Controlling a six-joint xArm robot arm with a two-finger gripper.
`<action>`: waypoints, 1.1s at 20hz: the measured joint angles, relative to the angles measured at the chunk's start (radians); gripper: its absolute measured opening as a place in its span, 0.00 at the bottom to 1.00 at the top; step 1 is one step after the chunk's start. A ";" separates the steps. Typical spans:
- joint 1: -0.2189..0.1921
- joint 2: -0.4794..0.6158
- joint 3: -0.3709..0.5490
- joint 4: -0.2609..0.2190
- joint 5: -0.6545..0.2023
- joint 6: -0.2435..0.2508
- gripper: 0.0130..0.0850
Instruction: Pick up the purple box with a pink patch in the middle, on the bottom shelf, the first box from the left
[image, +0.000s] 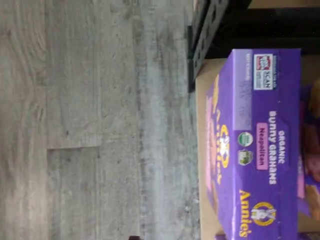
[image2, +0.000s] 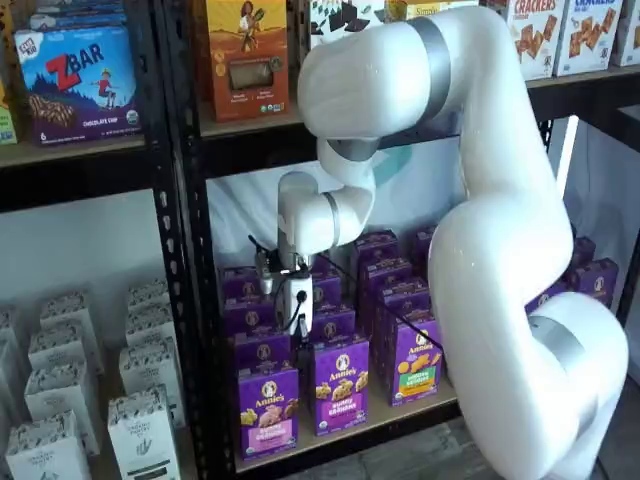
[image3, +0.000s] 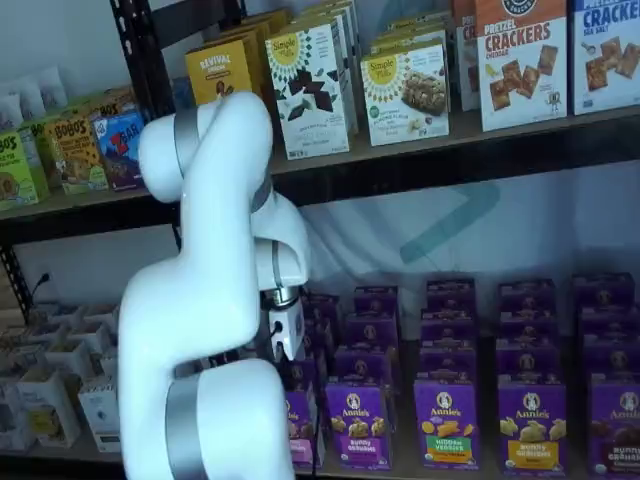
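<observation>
— Purple carton top, printed "Bunny Grahams Neapolitan", sits closest in the wrist view: that's the purple box, at the shelf's end beside a black upright.

— And the hand?

— White body of the hand hangs left of centre in a shelf view, over the front boxes. Its fingers don't show clearly, so I can't tell whether they're spread or pressed together.

— Where's the target there?

— Lower left of the purple group, pink band on its front, standing on the bottom shelf.

— Which step?

— Approach, I'd judge; nothing held. Next it needs to descend and straddle the carton before closing.
</observation>
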 joint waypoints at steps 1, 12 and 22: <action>0.001 0.002 0.000 0.005 -0.007 -0.004 1.00; 0.021 0.056 -0.027 -0.019 -0.077 0.035 1.00; 0.029 0.119 -0.074 -0.025 -0.096 0.048 1.00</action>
